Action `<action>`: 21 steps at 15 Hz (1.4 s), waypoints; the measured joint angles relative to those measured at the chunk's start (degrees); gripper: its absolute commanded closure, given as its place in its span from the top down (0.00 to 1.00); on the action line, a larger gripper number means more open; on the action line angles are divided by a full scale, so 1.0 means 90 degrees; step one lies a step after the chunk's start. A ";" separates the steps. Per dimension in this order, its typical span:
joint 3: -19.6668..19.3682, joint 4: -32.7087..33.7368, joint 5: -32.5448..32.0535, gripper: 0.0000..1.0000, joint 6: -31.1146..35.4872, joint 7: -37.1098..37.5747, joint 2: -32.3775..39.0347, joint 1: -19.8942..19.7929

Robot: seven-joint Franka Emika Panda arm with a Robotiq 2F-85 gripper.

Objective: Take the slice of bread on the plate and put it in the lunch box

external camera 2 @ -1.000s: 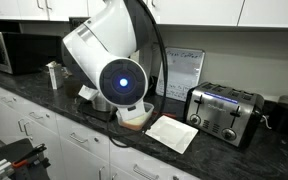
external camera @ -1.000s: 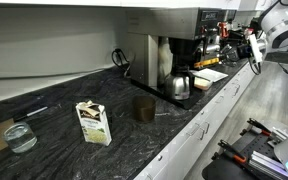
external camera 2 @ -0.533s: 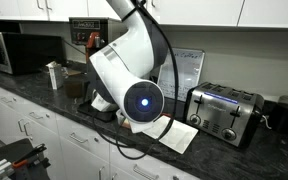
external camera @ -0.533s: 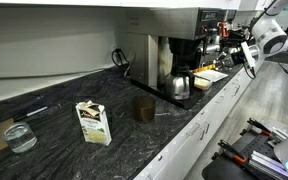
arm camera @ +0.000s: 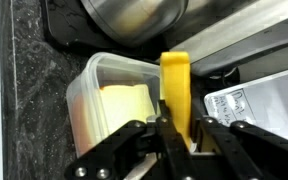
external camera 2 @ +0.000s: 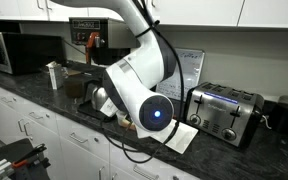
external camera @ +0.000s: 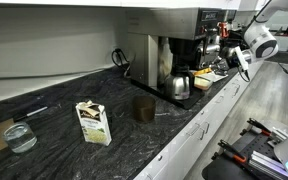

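In the wrist view my gripper (arm camera: 176, 125) is shut on the slice of bread (arm camera: 175, 80), a flat yellow piece held on edge between the fingers. It hangs over the right rim of a translucent lunch box (arm camera: 92, 78), which holds a pale yellow item (arm camera: 124, 105). The steel coffee pot (arm camera: 134, 15) stands just beyond the box. In the second exterior view the arm (external camera: 246, 50) (external camera 2: 144, 95) bends low over the counter and hides the box. A white plate is in view.
A whiteboard with writing stands beside the box and also shows in an exterior view (external camera 2: 174, 135). A toaster (external camera 2: 224, 110) stands beyond it. A coffee machine (external camera: 169, 55), a brown cup (external camera: 143, 108), a carton (external camera: 93, 122) and a glass (external camera: 20, 137) are along the dark counter.
The arm has swung down and toward the counter, bringing the gripper with the bread lower over the lunch box.
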 measured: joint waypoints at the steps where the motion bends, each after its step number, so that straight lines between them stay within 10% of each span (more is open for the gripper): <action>1: 0.0025 0.0062 0.0028 0.05 -0.0014 0.0000 0.0077 0.0000; 9: 0.0102 0.0541 0.0105 0.05 -0.0077 0.0000 0.0555 0.0000; 11: 0.0107 0.0642 0.0105 0.47 -0.0077 0.0000 0.0651 0.0000; 12: 0.0109 0.0675 0.0105 0.47 -0.0081 0.0000 0.0687 0.0000; 13: 0.0113 0.0701 0.0104 0.26 -0.0102 0.0001 0.0709 0.0000; 16: 0.0114 0.0707 0.0103 0.47 -0.0115 0.0005 0.0692 -0.0001; 21: 0.0114 0.0706 0.0101 0.48 -0.0114 0.0006 0.0691 -0.0001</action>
